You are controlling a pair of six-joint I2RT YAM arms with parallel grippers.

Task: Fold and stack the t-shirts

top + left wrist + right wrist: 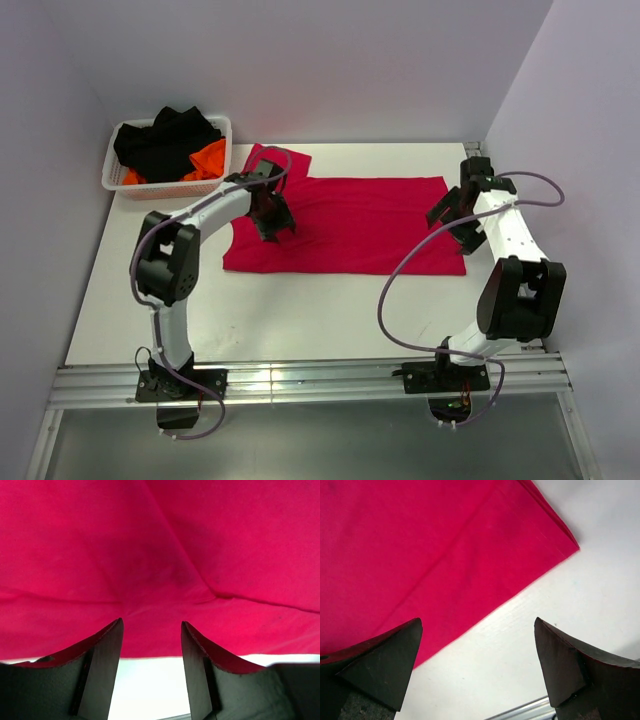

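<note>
Your left arm [203, 214] and right arm [512, 238] share one look: white links, black joint housings. Your left end effector [151, 625] and right end effector [477, 625] carry dark, matte, wedge-shaped fingers [380, 665] with grainy faces. Behind each, a thin lilac cable [381, 305] loops back to a black base plate [445, 378].

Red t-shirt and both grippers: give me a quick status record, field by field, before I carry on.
red t-shirt: lying flat on the table, one sleeve pointing to the far side
left gripper: jaws apart, over the shirt's left part, no cloth between them
right gripper: wide open, above the shirt's right edge near a corner, holding nothing
basket: far left corner, holding black clothes and orange cloth
</note>
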